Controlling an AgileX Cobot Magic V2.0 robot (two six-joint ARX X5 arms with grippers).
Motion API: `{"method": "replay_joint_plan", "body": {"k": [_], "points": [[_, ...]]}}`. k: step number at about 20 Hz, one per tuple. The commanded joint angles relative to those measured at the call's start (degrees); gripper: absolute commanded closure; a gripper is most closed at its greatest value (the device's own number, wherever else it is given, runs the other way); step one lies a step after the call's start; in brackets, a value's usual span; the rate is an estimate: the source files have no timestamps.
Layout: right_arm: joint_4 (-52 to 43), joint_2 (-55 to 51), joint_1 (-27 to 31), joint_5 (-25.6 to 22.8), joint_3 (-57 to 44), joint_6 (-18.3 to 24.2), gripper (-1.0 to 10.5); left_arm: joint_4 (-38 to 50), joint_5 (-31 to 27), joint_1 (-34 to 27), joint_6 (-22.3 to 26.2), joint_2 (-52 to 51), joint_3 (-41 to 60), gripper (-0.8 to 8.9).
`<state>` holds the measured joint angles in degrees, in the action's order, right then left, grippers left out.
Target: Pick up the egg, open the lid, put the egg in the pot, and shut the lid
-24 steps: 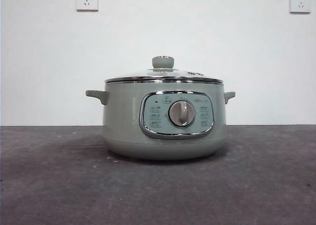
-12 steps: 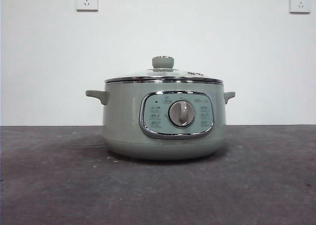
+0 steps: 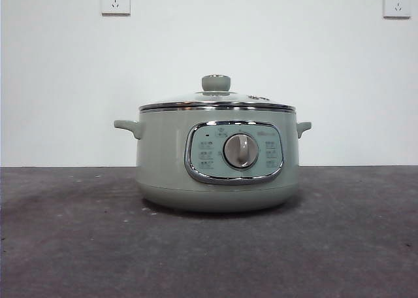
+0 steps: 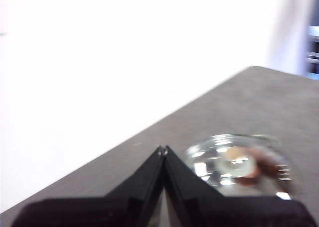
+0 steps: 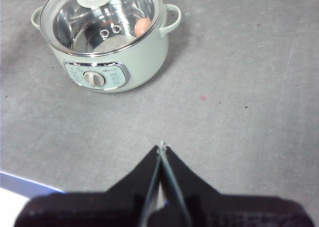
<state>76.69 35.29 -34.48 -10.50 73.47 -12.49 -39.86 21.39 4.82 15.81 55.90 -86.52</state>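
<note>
Both hands are pinched shut on nothing. Front view: the pot (image 3: 217, 157) sits mid-desk (image 3: 65, 246) with the lid (image 3: 216, 100) seated on its rim; no arm shows, and nothing has shifted since a second ago. Left wrist view: the left hand (image 4: 162, 150) rises well above the blurred lid. Right wrist view: the right hand (image 5: 161, 146) is well apart from the pot, and the egg (image 5: 142, 25) lies inside under the glass. Every step looks done.

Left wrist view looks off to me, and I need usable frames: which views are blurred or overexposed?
Left wrist view: motion-blurred, background blown out white, lid smeared with glare. Right wrist view: sharp, egg visible through the glass. Front view: crisp, evenly lit pot.
</note>
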Motion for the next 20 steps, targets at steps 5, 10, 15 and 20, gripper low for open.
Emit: {"method": "replay_joint_plan", "body": {"k": [5, 10, 15, 20], "points": [[-0.20, 0.17, -0.09, -0.26, -0.52, -0.57, 9.5, 19.82, -0.42, -9.55, 0.87, -19.10, 32.61, 8.17], [-0.20, 0.17, -0.09, -0.26, -0.52, -0.57, 9.5, 31.21, -3.17, -10.21, -3.39, -32.98, 58.66, 8.17], [-0.20, 0.20, -0.09, -0.26, -0.52, -0.57, 9.5, 37.90, -8.33, -10.21, -9.73, -43.56, 76.28, 8.17], [-0.20, 0.17, -0.09, -0.26, -0.52, -0.57, 9.5, 38.10, -14.84, -10.27, -14.27, -52.11, 85.29, 8.17]]}}
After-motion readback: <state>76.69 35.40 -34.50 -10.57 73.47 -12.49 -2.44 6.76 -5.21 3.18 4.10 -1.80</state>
